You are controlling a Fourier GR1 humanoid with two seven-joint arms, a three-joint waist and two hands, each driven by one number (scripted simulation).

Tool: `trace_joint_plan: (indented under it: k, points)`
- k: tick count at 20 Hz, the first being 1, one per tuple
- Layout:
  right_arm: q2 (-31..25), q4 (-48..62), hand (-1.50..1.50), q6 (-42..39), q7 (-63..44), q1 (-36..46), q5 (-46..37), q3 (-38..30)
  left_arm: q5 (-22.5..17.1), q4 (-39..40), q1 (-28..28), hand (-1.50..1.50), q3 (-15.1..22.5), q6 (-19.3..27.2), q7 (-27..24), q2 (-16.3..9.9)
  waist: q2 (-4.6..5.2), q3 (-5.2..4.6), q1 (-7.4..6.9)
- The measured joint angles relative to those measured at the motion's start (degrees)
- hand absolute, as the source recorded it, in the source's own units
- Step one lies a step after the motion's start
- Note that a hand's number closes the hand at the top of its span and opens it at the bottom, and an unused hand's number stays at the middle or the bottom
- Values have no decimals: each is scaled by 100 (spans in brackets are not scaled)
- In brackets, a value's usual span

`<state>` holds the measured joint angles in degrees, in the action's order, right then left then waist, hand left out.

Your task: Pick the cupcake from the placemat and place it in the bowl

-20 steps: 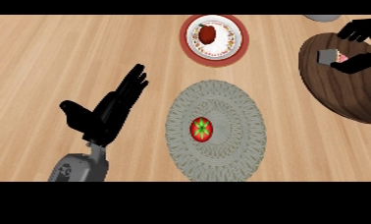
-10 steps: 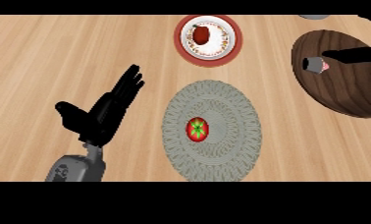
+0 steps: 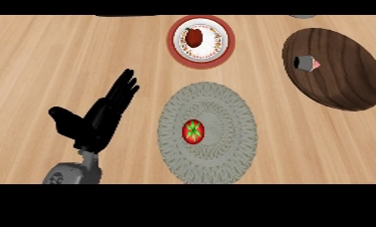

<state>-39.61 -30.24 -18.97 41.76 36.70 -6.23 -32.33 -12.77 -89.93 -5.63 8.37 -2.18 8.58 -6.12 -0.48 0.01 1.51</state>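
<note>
Small grey-wrapped cupcake (image 3: 306,63) – pink top, tipped sideways in dark wooden bowl (image 3: 334,84), left robot hand (image 3: 99,119) wide open, right unseen

From the grey placemat (image 3: 209,134), bare counter (image 3: 66,56) lies open on its left up to my left hand (image 3: 99,119), which rests there with straight fingers. Above the placemat stands the red-rimmed plate (image 3: 203,39), with a narrow strip of wood between them. To the placemat's upper right sits the dark wooden bowl (image 3: 334,69), apart from it by a clear lane.
</note>
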Motion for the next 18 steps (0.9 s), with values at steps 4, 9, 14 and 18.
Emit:
trace_joint_plan:
  k: [4, 9, 14, 18]
  points:
    - [-233, -530, -150, -569, 166, -928, 517, -316, -58, -57, 86, 0, -113, 9, 29, -48, -37, -9, 139]
    - [-285, -1274, 150, -921, 351, -2332, 1055, -593, -53, -175, 205, 0, -222, 69, 49, -117, -64, -9, 291]
    - [-101, -2084, 150, -1063, 595, -3862, 1418, -690, -69, -201, 287, 0, -275, 87, 39, -125, -70, -6, 424]
    - [213, -2720, 150, -1028, 831, -5085, 1477, -554, -116, -292, 355, 0, -365, 67, 34, -193, -79, 1, 485]
